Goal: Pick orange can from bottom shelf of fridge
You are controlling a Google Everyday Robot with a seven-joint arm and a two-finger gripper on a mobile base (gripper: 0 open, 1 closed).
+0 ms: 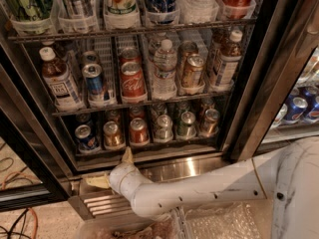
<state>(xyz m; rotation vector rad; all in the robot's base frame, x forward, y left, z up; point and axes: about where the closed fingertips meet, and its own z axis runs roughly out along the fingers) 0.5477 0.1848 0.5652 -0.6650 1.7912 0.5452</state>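
Note:
The fridge (249, 98) stands open, with wire racks of drinks. The bottom shelf (149, 144) holds a row of small cans in lanes. The orange can (113, 134) is second from the left, between a blue can (85, 137) and a redder can (138, 131). My gripper (111, 169) is below the shelf's front edge, in front of the steel base and just under the orange can. It is open and empty. One finger (128, 156) points up toward the shelf and the other (97, 181) points left.
The middle rack (144, 102) holds bottles and taller cans. The black door frame (30, 148) slants down the left. The ribbed steel base (184, 168) lies under the shelf. My white arm (199, 193) crosses from the right. A second cooler with blue cans (299, 108) stands at right.

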